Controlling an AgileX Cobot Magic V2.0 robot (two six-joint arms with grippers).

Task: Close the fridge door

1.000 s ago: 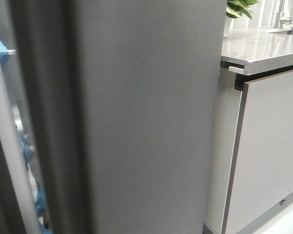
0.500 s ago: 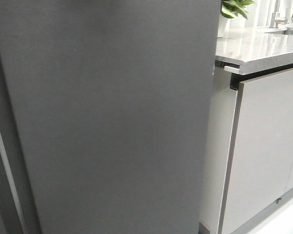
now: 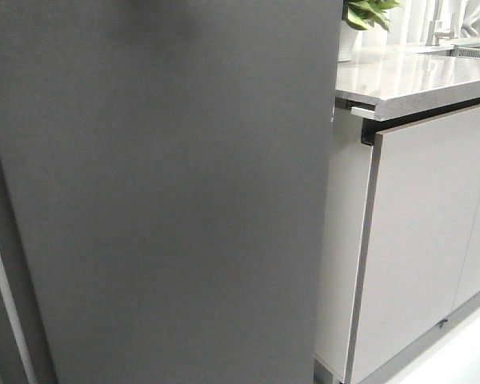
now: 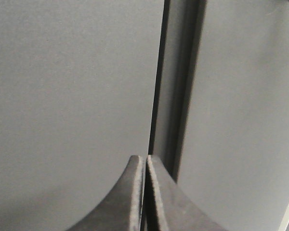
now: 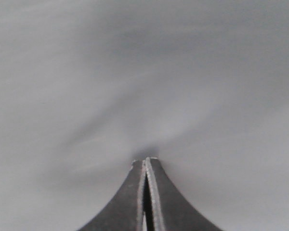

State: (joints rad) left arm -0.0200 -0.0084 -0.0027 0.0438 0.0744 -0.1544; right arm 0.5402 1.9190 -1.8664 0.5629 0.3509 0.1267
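A matte dark grey fridge door (image 3: 168,192) fills most of the front view, its flat outer face turned toward the robot. Neither arm shows in that view.

The left claw (image 4: 145,161) has its fingers pressed together, holding nothing. Its tips sit just short of a dark vertical seam (image 4: 156,91), with grey panel on either side of them; which side is the door cannot be told.

The right claw (image 5: 145,163) is also pinched together and empty. Its tips point straight at a blurred grey face, very close to it; contact cannot be told.

Beyond the door's edge stand light grey cabinets (image 3: 420,240) under a pale counter surface (image 3: 408,76) carrying a green plant (image 3: 360,12).
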